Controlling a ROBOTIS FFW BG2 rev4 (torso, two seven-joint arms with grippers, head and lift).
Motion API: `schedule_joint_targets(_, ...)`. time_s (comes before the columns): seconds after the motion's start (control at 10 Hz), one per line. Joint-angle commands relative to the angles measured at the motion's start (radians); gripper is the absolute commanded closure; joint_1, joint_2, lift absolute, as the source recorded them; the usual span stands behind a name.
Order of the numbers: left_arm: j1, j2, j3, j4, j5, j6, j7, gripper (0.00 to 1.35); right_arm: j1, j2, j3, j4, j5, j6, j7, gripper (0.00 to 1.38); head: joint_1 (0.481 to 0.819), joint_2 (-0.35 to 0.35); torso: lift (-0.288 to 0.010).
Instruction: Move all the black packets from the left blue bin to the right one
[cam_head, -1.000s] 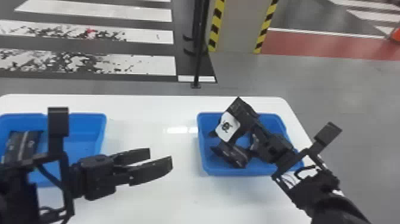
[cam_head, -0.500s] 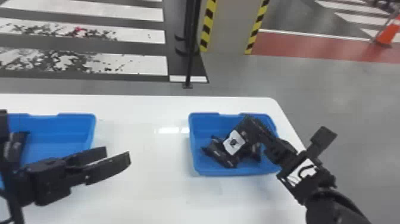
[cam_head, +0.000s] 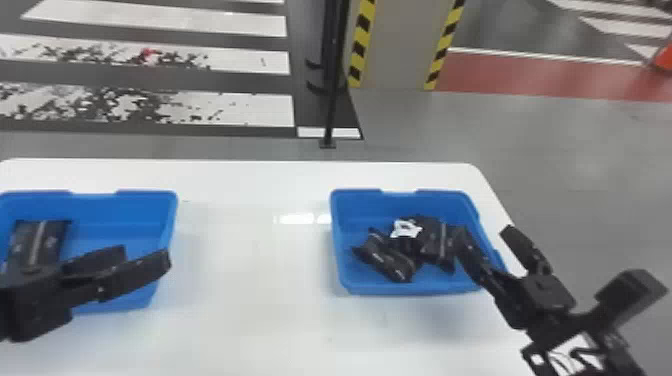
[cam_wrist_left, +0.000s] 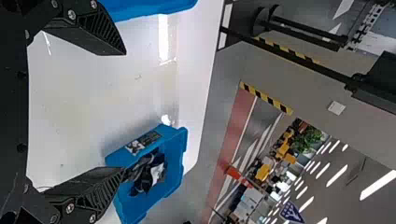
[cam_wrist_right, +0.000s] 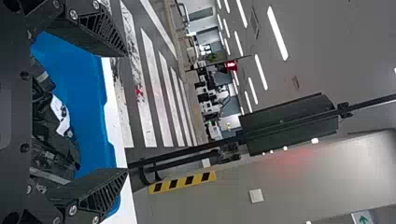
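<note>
While a black packet (cam_head: 50, 240) lay in the left bin (cam_head: 117, 225) and several others (cam_head: 385, 260) in the right bin (cam_head: 357, 212), the left pincer (cam_head: 144, 255) and right pincer (cam_head: 484, 232) were each wide open, holding nothing.

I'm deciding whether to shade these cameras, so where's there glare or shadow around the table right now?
Head view: bright glare on the white table, just beside the right bin; left wrist view: glare streaks on the table, soft shadow beside that bin; right wrist view: glowing ceiling lights.
</note>
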Motion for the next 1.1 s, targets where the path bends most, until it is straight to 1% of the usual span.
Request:
schedule_joint_targets(0.0,-0.006,0.011,0.06,0.0,-0.045,0.008,0.003,0.17,0.115,0.032,0.008,-0.084,0.056,-0.062,-0.004,0.12,0.695,-0.136,-0.137)
schedule_joint_targets(0.1,-0.021,0.009,0.11,0.0,-0.101,0.01,0.017,0.17,0.186,0.032,0.022,-0.138,0.09,-0.099,-0.014,0.12,0.695,-0.105,-0.137)
schedule_joint_targets(0.2,-0.048,0.012,0.142,0.008,-0.14,0.025,0.025,0.17,0.24,0.032,0.038,-0.18,0.102,-0.113,-0.019,0.12,0.695,-0.045,-0.137)
schedule_joint_targets(0.3,-0.08,0.02,0.164,0.03,-0.186,0.035,0.032,0.17,0.302,0.032,0.062,-0.224,0.12,-0.126,-0.039,0.12,0.695,-0.009,-0.137)
schedule_joint_targets(0.4,-0.102,0.035,0.178,0.062,-0.212,0.042,0.041,0.17,0.334,0.032,0.074,-0.229,0.124,-0.126,-0.05,0.13,0.695,0.054,-0.137)
schedule_joint_targets(0.5,-0.134,0.052,0.178,0.113,-0.23,0.054,0.048,0.17,0.351,0.032,0.074,-0.214,0.114,-0.126,-0.05,0.13,0.695,0.113,-0.137)
schedule_joint_targets(0.7,-0.222,0.081,0.164,0.231,-0.302,0.076,0.049,0.17,0.363,0.032,0.081,-0.209,0.108,-0.101,-0.047,0.13,0.695,0.174,-0.137)
schedule_joint_targets(0.8,-0.271,0.089,0.15,0.29,-0.336,0.076,0.051,0.17,0.361,0.032,0.081,-0.202,0.102,-0.096,-0.047,0.13,0.695,0.197,-0.137)
schedule_joint_targets(0.9,-0.306,0.088,0.142,0.332,-0.362,0.084,0.069,0.17,0.358,0.032,0.081,-0.199,0.098,-0.091,-0.045,0.14,0.695,0.207,-0.137)
schedule_joint_targets(1.0,-0.35,0.089,0.128,0.398,-0.376,0.084,0.083,0.17,0.356,0.032,0.081,-0.194,0.096,-0.084,-0.041,0.14,0.695,0.22,-0.137)
